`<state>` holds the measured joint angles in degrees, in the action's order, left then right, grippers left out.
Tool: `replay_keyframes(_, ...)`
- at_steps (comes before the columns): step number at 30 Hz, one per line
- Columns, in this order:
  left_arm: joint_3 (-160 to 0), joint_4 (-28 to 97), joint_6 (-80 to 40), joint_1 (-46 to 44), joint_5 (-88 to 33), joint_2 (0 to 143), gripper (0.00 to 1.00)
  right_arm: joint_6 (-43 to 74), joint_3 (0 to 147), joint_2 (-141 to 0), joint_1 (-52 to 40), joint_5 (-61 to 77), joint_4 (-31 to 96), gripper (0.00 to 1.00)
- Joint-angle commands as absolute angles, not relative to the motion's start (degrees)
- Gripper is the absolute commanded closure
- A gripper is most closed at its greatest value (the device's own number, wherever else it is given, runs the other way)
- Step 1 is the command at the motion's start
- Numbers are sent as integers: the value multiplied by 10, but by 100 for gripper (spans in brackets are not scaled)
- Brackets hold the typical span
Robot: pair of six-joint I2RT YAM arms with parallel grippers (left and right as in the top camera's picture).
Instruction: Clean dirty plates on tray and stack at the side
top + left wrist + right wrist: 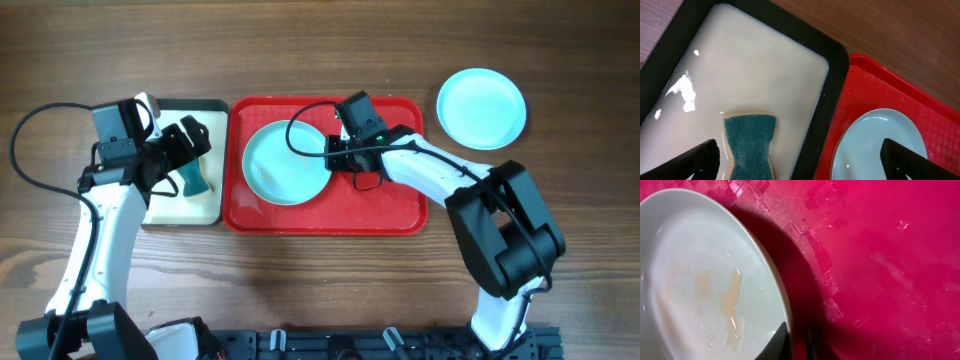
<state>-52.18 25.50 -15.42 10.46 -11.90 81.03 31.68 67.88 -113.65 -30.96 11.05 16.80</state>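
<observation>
cream tray (pixel 755 65): black rim | green sponge (pixel 750 142): lying in it | wooden table (pixel 320 290)

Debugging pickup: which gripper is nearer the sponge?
Left. The left gripper hangs open over the sponge on the cream tray; right gripper sits at the rim of the blue plate on the red tray.

The plate (pixel 700 280) on the red tray (pixel 880 255) runs off the right wrist view; whether the right gripper (pixel 797 342) pinches its rim is unclear. The sponge (pixel 750 142) is cropped below.

A robotics lab bench; left arm (pixel 100 240) and right arm (pixel 430 170) at wooden table (pixel 300 285).
</observation>
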Motion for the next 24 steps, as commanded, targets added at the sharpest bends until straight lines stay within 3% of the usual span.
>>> replay_keyframes(1,-529,256,-163,106,-126,806,0,320,677,-1150,-313,100,163,90)
replay_keyframes(2,-529,256,-163,106,-126,806,0,321,677,-1150,-313,100,163,96)
replay_keyframes(24,-529,256,-163,106,-126,806,0,287,800,-1037,-305,12,234,96)
